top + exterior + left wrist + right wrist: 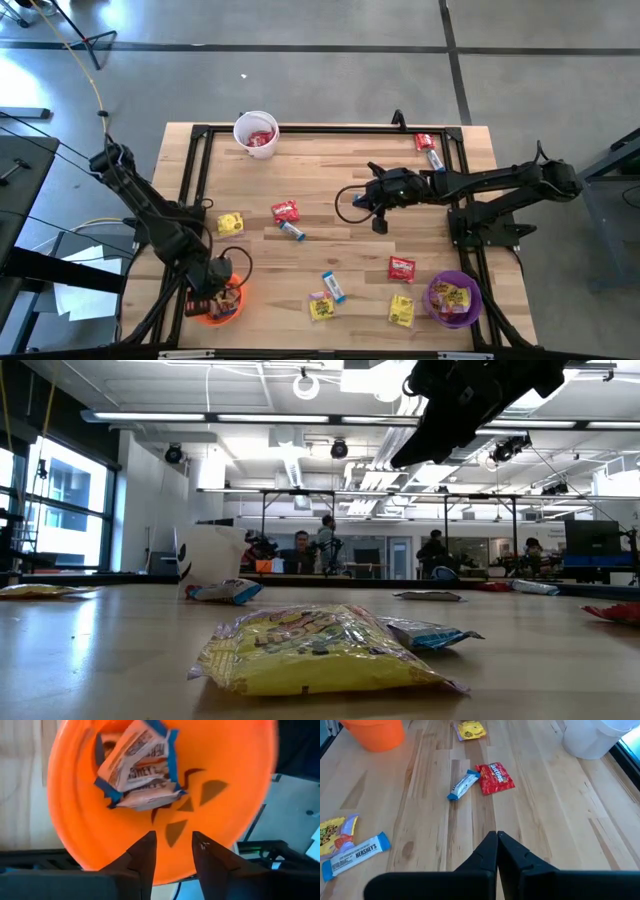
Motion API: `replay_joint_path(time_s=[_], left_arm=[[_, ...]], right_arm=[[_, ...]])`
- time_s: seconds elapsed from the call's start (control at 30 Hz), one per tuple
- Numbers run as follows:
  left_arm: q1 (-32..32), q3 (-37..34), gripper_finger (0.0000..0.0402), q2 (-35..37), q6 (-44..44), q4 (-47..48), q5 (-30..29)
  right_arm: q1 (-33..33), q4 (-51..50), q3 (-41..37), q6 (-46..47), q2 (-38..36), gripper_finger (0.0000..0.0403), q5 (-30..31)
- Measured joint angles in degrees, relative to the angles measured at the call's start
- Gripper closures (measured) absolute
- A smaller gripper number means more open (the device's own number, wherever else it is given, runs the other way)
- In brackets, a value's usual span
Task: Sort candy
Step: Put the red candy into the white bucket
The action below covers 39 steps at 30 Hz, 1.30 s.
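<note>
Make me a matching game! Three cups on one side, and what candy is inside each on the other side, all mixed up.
Cups:
1. round orange plastic cup
2. round white plastic cup
3. round purple plastic cup

Candy inside:
A. yellow packets
B. blue-and-white bars
C. red packets

Pairs: 1-B, 2-C, 3-A

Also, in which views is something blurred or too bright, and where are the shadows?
Low view: the yellow packet up close looks soft, and the ceiling lamps and the window at left glare. Left wrist view: the orange cup is blurred at its rim, and the left gripper hangs over dark printed face shapes in it. Right wrist view: the white cup is washed out.
</note>
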<state>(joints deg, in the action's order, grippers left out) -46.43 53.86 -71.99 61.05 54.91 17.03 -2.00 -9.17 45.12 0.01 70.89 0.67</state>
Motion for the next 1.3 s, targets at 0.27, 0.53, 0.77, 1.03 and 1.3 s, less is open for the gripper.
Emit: replay_joint_path(time_s=[0.27, 0.53, 0.77, 1.03, 1.3], left_arm=[[5.7, 8.3, 0.0306, 0.1, -13.1, 5.8, -4.7], [19.9, 9.7, 0.0345, -0.1, -39.6, 3.1, -15.6], [35.9, -0.4, 0.0398, -0.3, -57.4, -21.0, -17.8], [47.8, -11.7, 0.0397, -0.5, -66.4, -41.2, -14.8], [53.7, -13.8, 0.0339, -5.6, -67.4, -33.6, -15.2]], right_arm=[[0.0, -0.1, 0.0, 0.0, 0.0, 0.0403, 0.0], [0.0, -4.8, 0.0, 0.0, 0.0, 0.0403, 1.3], [1.3, -15.5, 0.0, 3.6, 0.0, 0.0403, 1.7], [4.4, -24.9, 0.0, 12.5, 0.0, 0.0403, 1.8], [3.2, -20.6, 0.0, 10.1, 0.0, 0.0402, 3.6]])
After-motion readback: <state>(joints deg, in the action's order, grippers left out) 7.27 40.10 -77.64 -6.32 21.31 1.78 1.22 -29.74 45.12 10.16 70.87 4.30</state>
